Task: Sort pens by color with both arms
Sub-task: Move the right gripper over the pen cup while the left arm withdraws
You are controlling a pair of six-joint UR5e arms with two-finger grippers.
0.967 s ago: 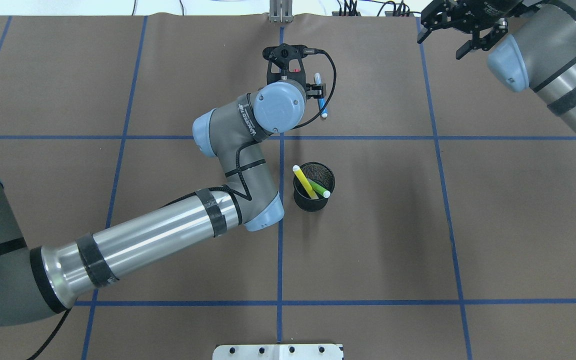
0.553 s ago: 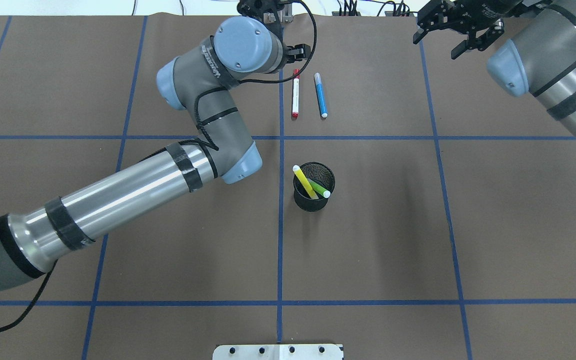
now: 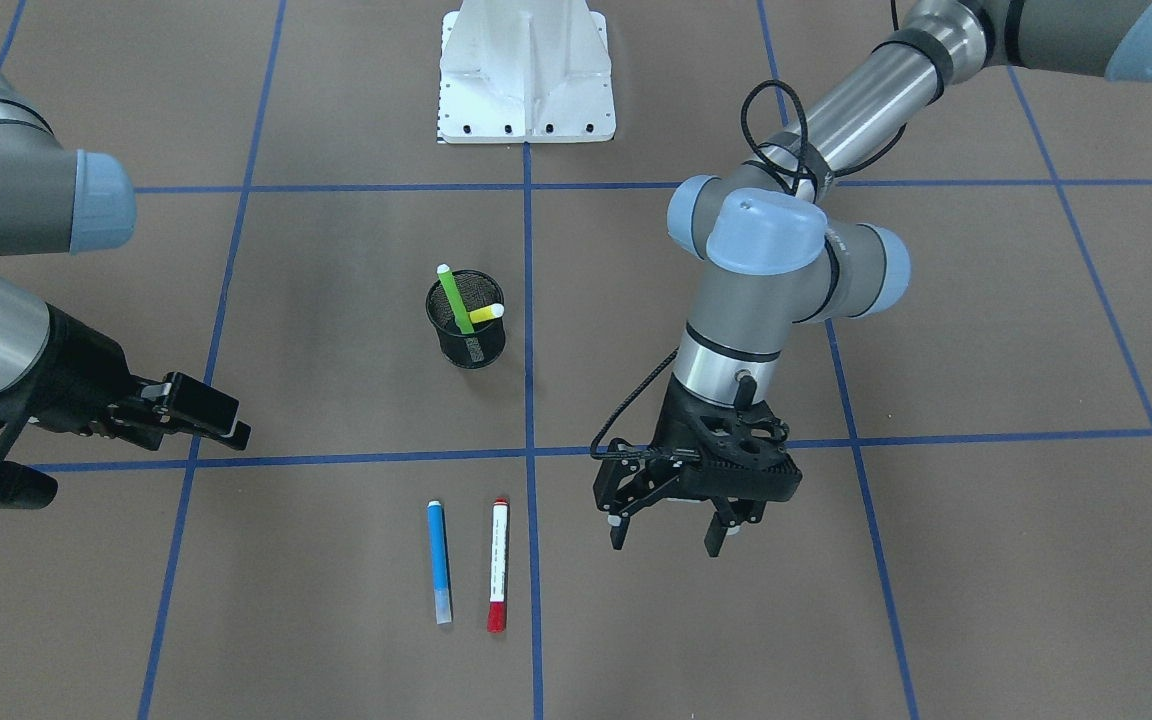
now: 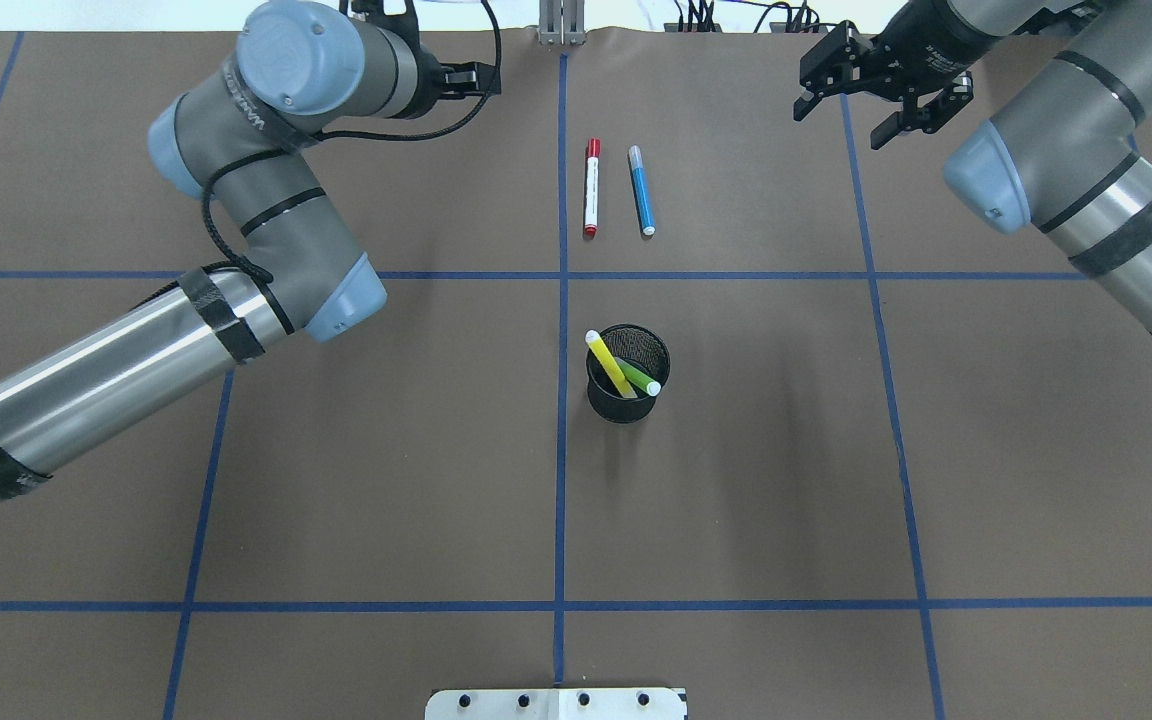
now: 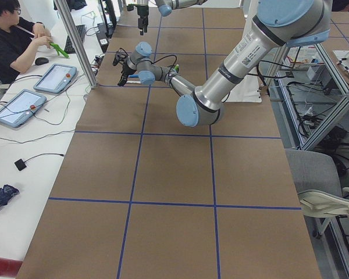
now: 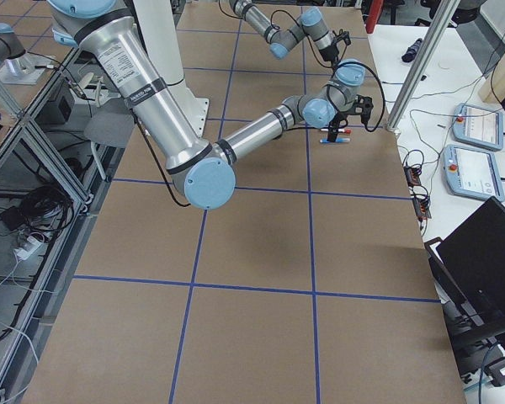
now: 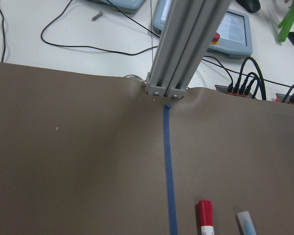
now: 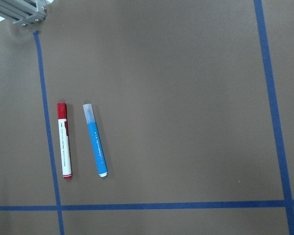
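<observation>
A white pen with a red cap (image 4: 591, 187) and a blue pen (image 4: 642, 190) lie side by side on the brown mat at the far middle. They also show in the right wrist view, red (image 8: 63, 140) and blue (image 8: 95, 142). A yellow pen (image 4: 609, 363) and a lime green pen (image 4: 639, 378) stand in a black mesh cup (image 4: 604, 398). My left gripper (image 3: 669, 538) hangs open and empty above the mat, beside the red pen (image 3: 498, 565). My right gripper (image 4: 841, 125) is open and empty, to the right of the blue pen.
An aluminium post (image 7: 181, 49) stands at the mat's far edge on the centre line, with cables and tablets behind it. The white pedestal base (image 3: 526, 75) sits at the near edge. Blue tape lines (image 4: 561, 500) grid the mat.
My left arm has swung left and away from the pens, uncovering the red-capped pen lying next to the blue one. My right gripper has shifted slightly left toward the pens.
</observation>
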